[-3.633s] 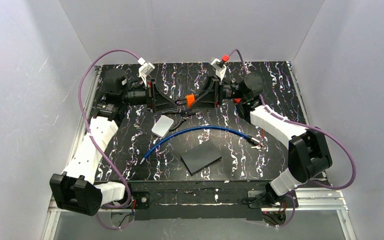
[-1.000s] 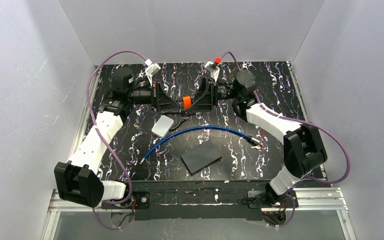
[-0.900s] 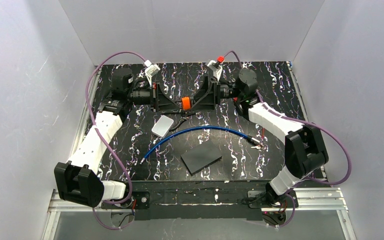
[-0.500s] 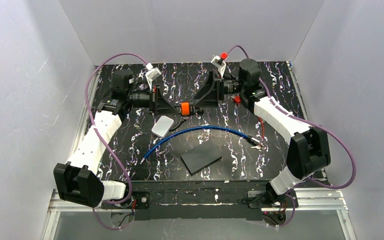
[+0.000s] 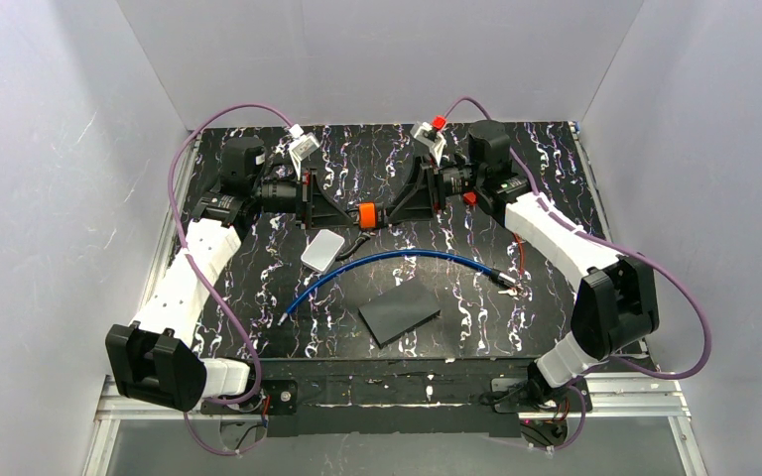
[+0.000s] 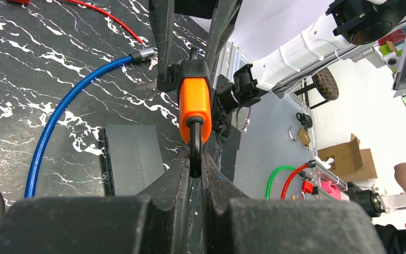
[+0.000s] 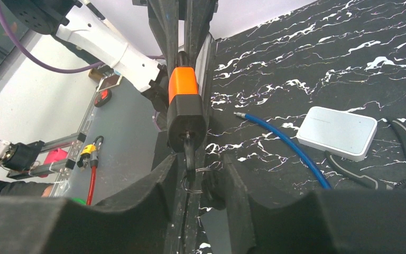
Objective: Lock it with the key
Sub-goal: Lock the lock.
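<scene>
A small orange-and-black padlock (image 5: 365, 215) hangs in the air between my two grippers, above the far middle of the table. My left gripper (image 6: 194, 159) is shut on its dark shackle (image 6: 194, 151). The key (image 7: 189, 151), with a wire ring, sticks out of the padlock's black end (image 7: 186, 124). My right gripper (image 7: 198, 161) stands open, with its fingers on either side of the key and a gap to each. A long blue cable (image 5: 397, 258) lies loose on the table nearer to me, also seen in the left wrist view (image 6: 58, 116).
A white box (image 5: 322, 249) and a dark hand tool (image 5: 359, 242) lie just below the grippers. A flat black pad (image 5: 400, 310) sits near the front. A thin red loop (image 5: 521, 260) and small metal pieces (image 5: 512, 289) lie by the cable's right end.
Both grippers and the padlock have sunk a little toward the table. My right gripper drew back, opened wide, then came in around the key with narrower jaws.
</scene>
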Motion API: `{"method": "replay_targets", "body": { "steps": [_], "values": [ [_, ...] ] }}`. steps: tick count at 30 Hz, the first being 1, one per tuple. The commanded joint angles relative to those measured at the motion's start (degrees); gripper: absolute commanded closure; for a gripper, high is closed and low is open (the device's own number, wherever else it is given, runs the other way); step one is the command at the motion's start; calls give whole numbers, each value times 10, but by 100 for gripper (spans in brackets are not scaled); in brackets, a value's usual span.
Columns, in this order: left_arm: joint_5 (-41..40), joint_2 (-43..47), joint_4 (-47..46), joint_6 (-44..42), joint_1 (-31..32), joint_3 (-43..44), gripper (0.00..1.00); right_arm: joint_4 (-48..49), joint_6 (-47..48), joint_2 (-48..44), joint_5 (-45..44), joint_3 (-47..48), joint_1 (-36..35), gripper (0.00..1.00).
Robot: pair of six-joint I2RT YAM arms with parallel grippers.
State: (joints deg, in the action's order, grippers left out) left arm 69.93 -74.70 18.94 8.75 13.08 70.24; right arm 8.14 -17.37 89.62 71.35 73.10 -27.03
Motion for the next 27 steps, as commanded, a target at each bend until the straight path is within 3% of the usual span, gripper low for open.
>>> {"method": "replay_targets", "body": {
  "steps": [1, 8, 11, 19, 27],
  "values": [
    [28, 6, -1, -8, -1, 25, 100, -30, 37, -25, 8, 33, -1, 58],
    [28, 5, 4, -9, -1, 24, 100, -31, 38, -24, 9, 38, -1, 59],
    [28, 3, 9, -11, -1, 25, 100, -33, 39, -24, 11, 41, -1, 73],
    [16, -2, 26, -21, -1, 33, 100, -41, 44, -27, 18, 42, -1, 99],
    [14, 1, 15, -10, -19, 38, 100, -59, 58, -37, 11, 30, 24, 99]
  ]
}}
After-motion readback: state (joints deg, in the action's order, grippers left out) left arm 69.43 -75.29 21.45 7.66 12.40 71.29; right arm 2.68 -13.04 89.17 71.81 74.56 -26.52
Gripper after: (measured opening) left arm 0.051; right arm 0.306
